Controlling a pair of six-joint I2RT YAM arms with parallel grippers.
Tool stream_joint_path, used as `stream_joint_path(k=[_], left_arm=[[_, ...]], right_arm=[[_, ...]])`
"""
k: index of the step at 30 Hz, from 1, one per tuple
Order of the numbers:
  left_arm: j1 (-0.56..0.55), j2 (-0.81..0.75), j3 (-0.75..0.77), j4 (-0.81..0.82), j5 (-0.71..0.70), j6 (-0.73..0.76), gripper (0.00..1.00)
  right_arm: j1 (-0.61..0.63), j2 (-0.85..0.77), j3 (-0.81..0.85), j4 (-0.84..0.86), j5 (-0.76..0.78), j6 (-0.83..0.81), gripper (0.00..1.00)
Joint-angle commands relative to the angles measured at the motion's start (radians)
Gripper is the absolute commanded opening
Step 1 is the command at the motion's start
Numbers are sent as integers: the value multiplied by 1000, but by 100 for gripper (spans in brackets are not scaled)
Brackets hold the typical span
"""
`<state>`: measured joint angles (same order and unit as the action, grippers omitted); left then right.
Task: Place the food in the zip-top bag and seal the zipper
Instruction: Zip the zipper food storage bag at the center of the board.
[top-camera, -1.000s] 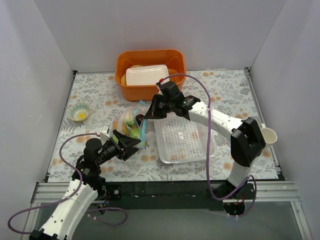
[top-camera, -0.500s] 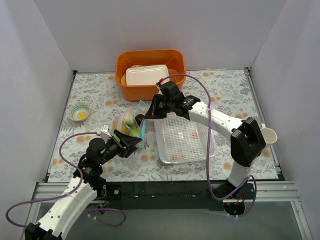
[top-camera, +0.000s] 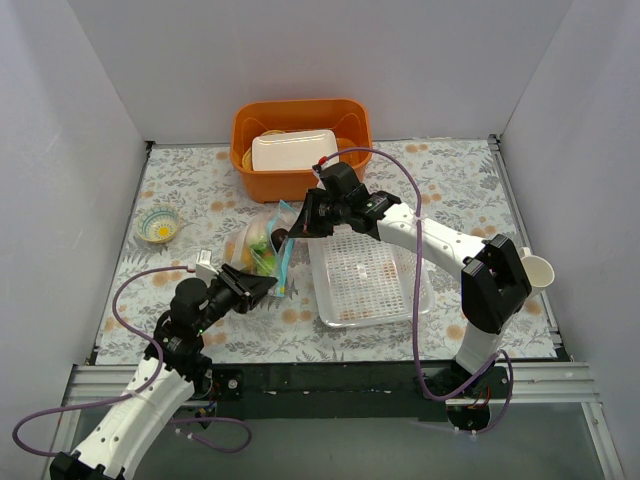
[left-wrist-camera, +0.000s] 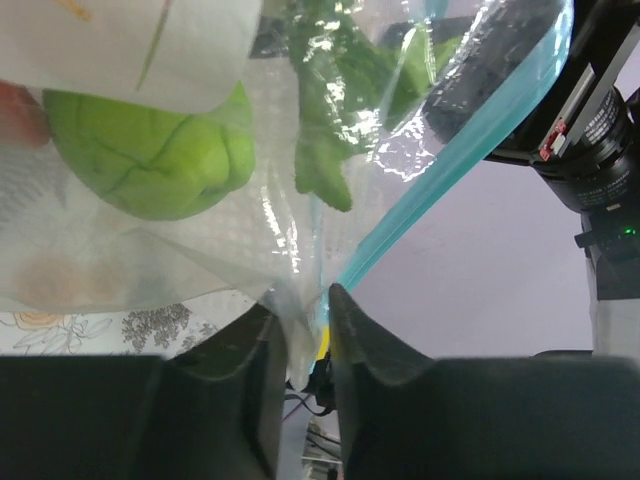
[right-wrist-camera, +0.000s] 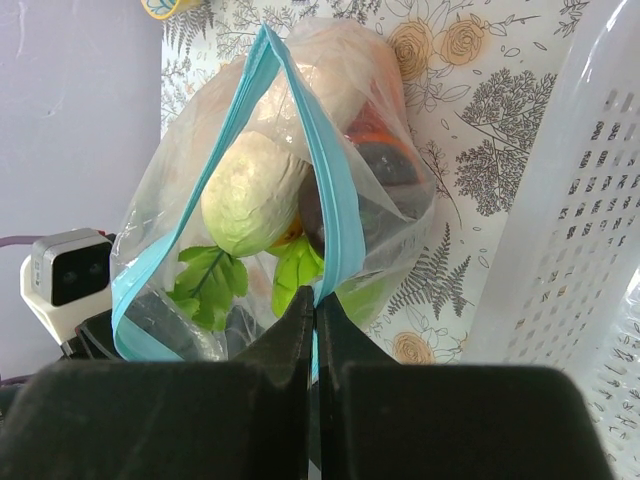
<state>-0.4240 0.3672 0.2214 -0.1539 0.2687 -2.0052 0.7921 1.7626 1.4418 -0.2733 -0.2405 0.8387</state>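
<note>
Plastic, clear and crinkly, is what both arms are working on. In the top view the zip-top bag (top-camera: 262, 242) stands on the flowered table (top-camera: 450, 180), just left of the white mesh basket (top-camera: 425, 300) and in front of the orange bin (top-camera: 240, 135). The right gripper (top-camera: 289, 236) holds the far end of the bag's mouth and the left gripper (top-camera: 268, 287) meets the near end. One gripper at each end probably serves to draw the mouth taut and straight for sealing.

From the left wrist, the left gripper (left-wrist-camera: 302, 308) has its jaws drawn close with only a narrow gap. A fold of the bag's lower corner lies in that gap, right where the zipper (left-wrist-camera: 430, 190) runs down to meet it. I cannot tell whether the pads are gripping the plastic yet. A green bell pepper and the radish leaves (left-wrist-camera: 325, 150) press against the film above, so the food is already inside.

From the right wrist, the right gripper (right-wrist-camera: 313, 305) is fully closed on the zipper (right-wrist-camera: 335, 190) at one end, lifting it so the bag hangs like a pouch. The mouth gapes between the two teal edges, with the white radish (right-wrist-camera: 255, 195) and a dark purple fruit (right-wrist-camera: 385, 165) showing within. Filling looks done and sealing has not been done.
</note>
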Motion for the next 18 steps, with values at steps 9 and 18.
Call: stream_joint_path(k=[9,18], left_arm=[[-4,-4,6,-15,-19,-173,0],[-4,1,22,5,-5,-159,0]], right_arm=[[-1,-37,37,-23,55,-64,6],[28,-334,-159,-133,192,-139,55]])
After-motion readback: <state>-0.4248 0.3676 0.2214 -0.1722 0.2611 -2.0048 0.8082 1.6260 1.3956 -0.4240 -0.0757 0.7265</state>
